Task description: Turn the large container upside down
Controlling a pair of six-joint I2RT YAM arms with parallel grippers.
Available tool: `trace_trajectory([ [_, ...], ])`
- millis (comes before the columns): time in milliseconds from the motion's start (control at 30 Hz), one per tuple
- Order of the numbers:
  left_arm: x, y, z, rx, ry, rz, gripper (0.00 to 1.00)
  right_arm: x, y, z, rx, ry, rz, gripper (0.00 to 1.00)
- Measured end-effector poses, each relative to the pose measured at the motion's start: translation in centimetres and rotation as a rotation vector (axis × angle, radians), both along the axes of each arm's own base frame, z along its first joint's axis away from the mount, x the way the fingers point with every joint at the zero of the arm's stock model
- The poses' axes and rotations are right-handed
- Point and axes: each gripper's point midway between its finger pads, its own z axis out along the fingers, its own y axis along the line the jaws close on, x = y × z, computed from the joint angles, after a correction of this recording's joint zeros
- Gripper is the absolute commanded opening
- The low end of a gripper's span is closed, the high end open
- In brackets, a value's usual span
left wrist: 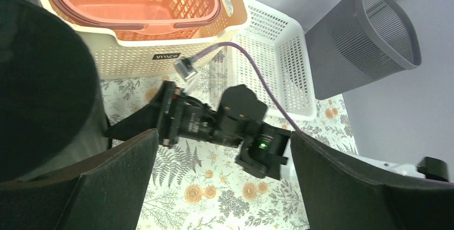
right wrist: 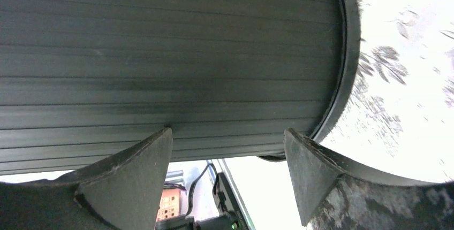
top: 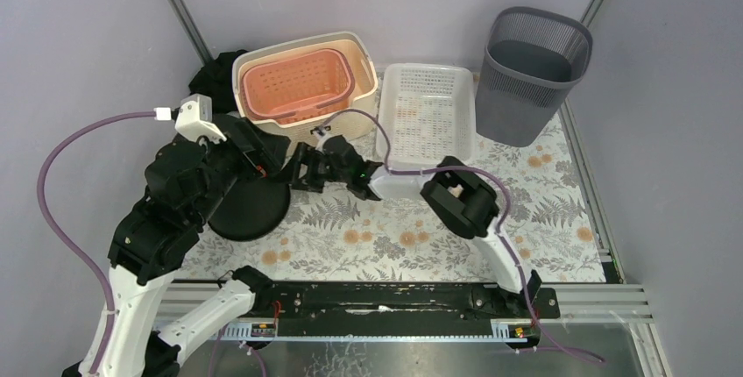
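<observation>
While the large black container [top: 250,210] stands on the desk [top: 412,237] toward its left edge, just in front of the cream basket [top: 364,61], neither arm has hold of it. The right gripper [right wrist: 227,147] has its jaws spread wide and faces the ribbed side wall. Its fingertips are at or just short of the ribs and nothing is clamped between them. The left gripper [left wrist: 224,136] is fully spread beside the container and holds nothing.

In the right wrist view, a flared lip sits where the wall meets the floral desk. From above, the upper face reads as a flat dark disc. I judge the mouth is probably already down, so the arms would only need to draw clear. I cannot rule out that the disc is the open mouth, which would leave the whole turn to do.
</observation>
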Motion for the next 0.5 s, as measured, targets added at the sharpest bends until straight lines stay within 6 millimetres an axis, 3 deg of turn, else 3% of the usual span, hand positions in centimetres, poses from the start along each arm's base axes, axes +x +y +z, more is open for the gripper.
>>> trace_trajectory([
  [133, -0.1, 0.3, -0.2, 0.009, 0.004, 0.007, 1.00, -0.5, 2.8, -1.2, -0.022, 0.006, 0.072, 0.82],
  [200, -0.2, 0.4, -0.4, 0.019, 0.010, 0.012, 1.00, -1.0, 2.3, -1.9, -0.069, -0.002, 0.094, 0.83],
  [300, -0.3, 0.5, -0.6, 0.029, 0.017, 0.012, 1.00, -1.8, -0.9, -2.3, -0.194, -0.037, 0.120, 0.84],
  [400, -0.4, 0.6, -0.6, 0.036, 0.023, 0.010, 1.00, -1.8, -5.6, 0.6, -0.319, -0.137, 0.128, 0.84],
  [500, -0.3, 0.5, -0.5, 0.040, 0.022, 0.008, 1.00, -1.0, -10.6, 7.2, -0.410, -0.339, 0.102, 0.83],
])
